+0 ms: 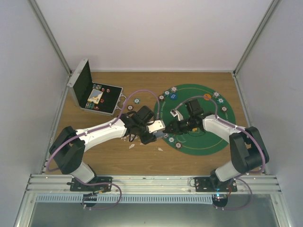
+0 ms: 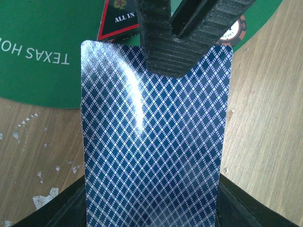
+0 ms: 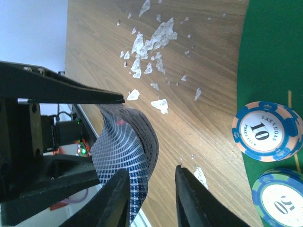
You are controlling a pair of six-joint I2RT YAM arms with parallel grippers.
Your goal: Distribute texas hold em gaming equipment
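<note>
Blue diamond-backed cards (image 2: 151, 142) are clamped in the L end effector (image 1: 152, 127), held above the tabletop (image 1: 118, 158) right at the left edge of the green mat (image 1: 203, 142). The stack looks bowed in the R wrist view. R end effector (image 3: 151, 169) is at the stack's far end w/ fingers apart: wood shows thru the gap, a card edge sits beside one finger, no pinch visible. Red-black ALL IN token (image 2: 118, 19) & a stripe-edged chip (image 2: 235, 29) lie on the mat just past the cards. Blue "10" chip (image 3: 265, 130) & a "50" chip (image 3: 279, 198) sit on the mat near its rim. White scraps (image 3: 151, 40) are scattered on the wood beside the mat. Open case (image 1: 80, 85) stands far-left on the tabletop, a few round pieces inside.
</note>
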